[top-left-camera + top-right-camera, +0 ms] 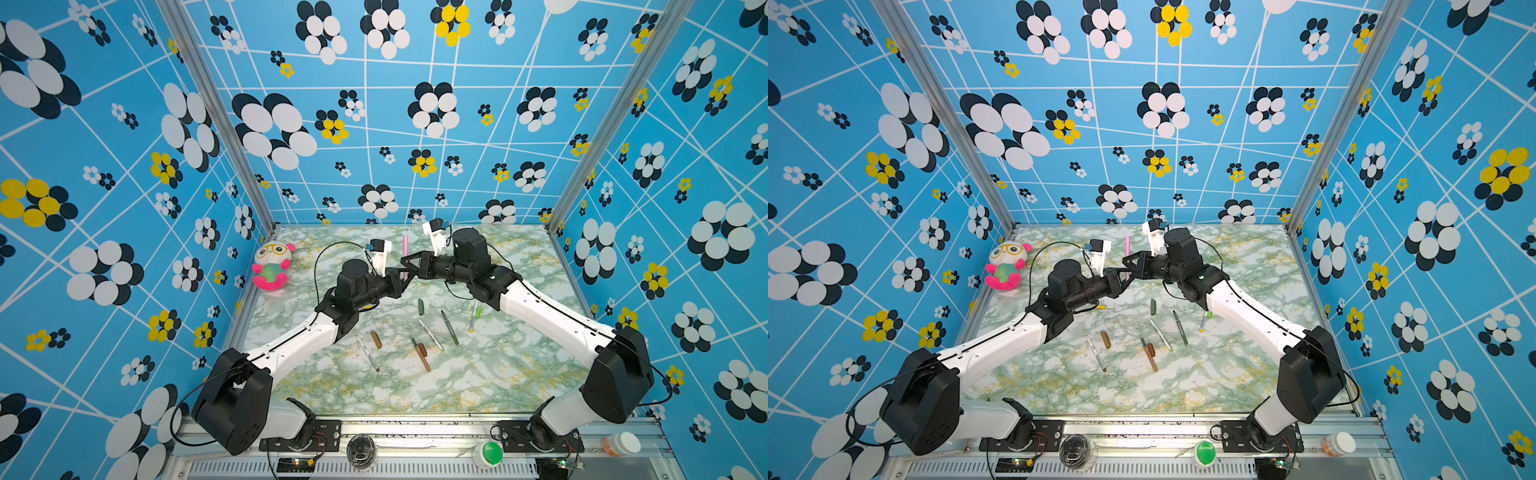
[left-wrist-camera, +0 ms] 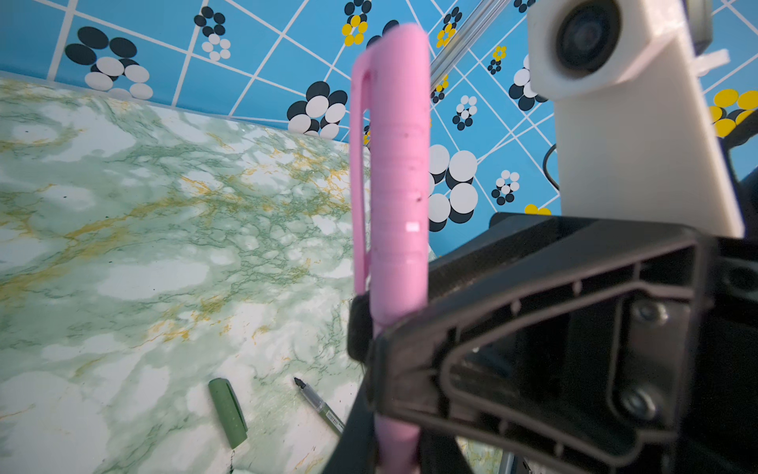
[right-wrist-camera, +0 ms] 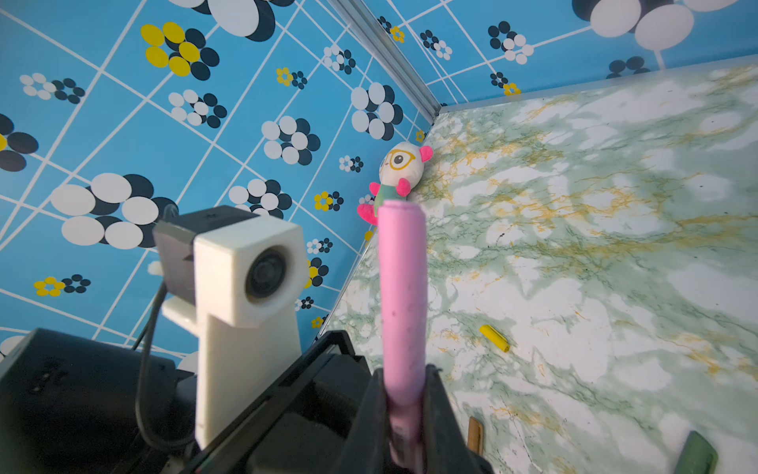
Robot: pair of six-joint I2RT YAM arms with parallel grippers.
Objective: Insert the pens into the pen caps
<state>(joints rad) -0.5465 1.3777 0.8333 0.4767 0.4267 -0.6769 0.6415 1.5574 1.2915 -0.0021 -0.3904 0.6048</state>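
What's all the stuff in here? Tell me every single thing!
pink pen: one, upright in the air, pink cap on top
loose pens: five on the table; white, white, white, brown, dark green
loose caps: five on the table; dark green, brown, reddish-brown, lime, yellow
plush toy: one, white, pink and green, table's far left
table: one, green-white marble
walls: blue, flowered
green knob, white bottle: front rail
arms: two, white and black, left, right
left gripper: black, shut on pink pen
right gripper: black, shut on it too, just above
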